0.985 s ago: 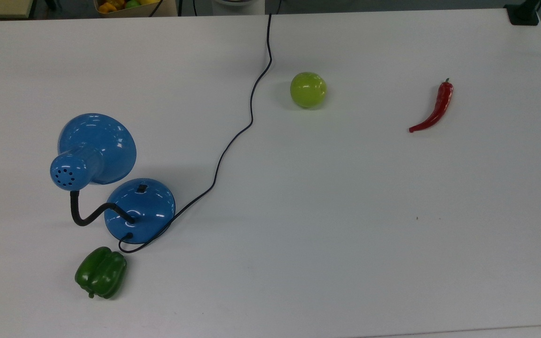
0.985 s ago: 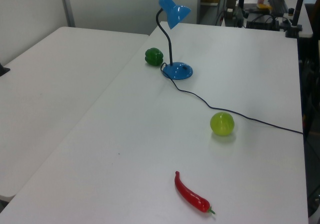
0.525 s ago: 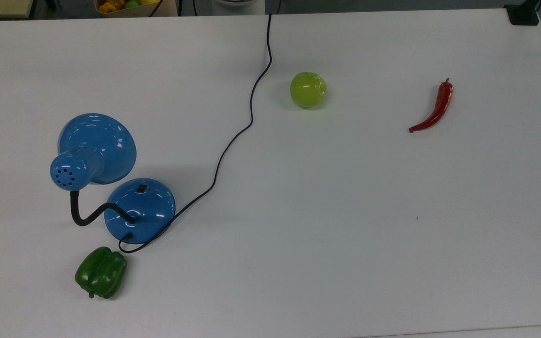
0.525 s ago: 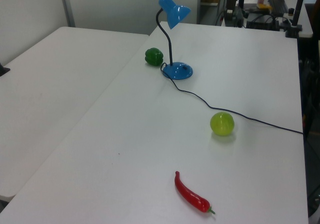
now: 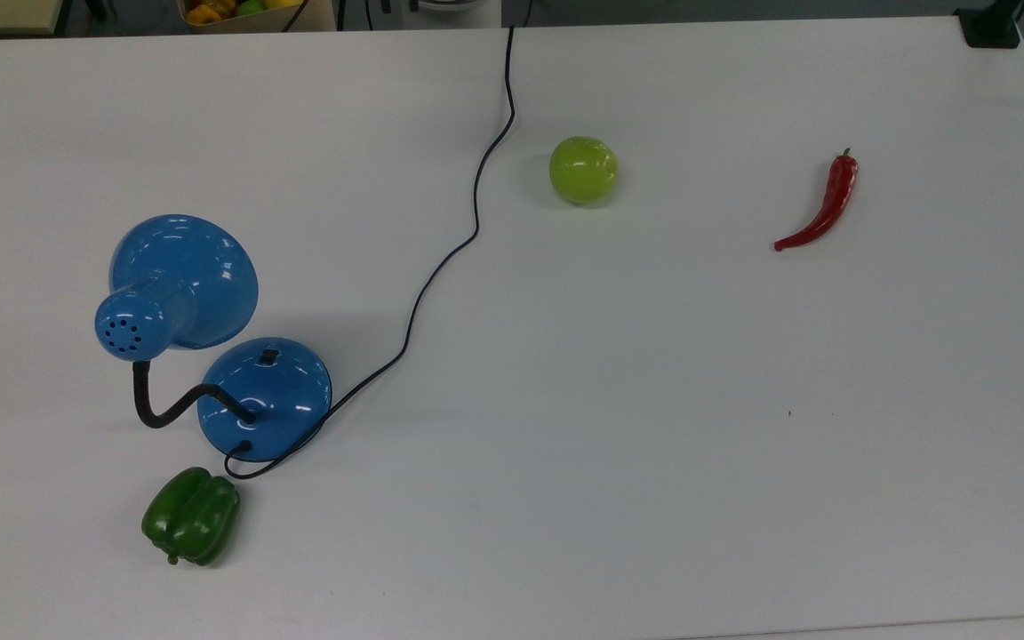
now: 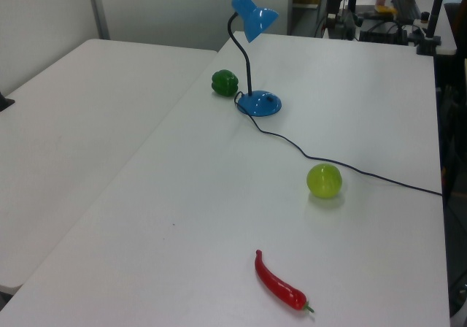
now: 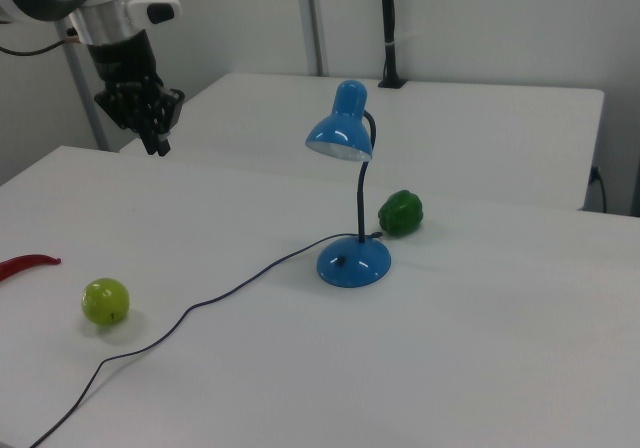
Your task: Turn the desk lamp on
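A: Where does the desk lamp [image 5: 210, 356] stand?

B: On the white table [image 5: 654, 444], its shade unlit in the right view. In the top view a green bell pepper [image 5: 191, 516] lies just below its base; the black cord [image 5: 441, 267] runs up past a green apple [image 5: 583, 169], with a red chili [image 5: 823, 206] well to the lamp's right.

A: And the gripper [image 7: 152, 136]?

B: High in the right view's upper left, well apart from the lamp. Its fingers seem pressed together, though I cannot tell for sure.
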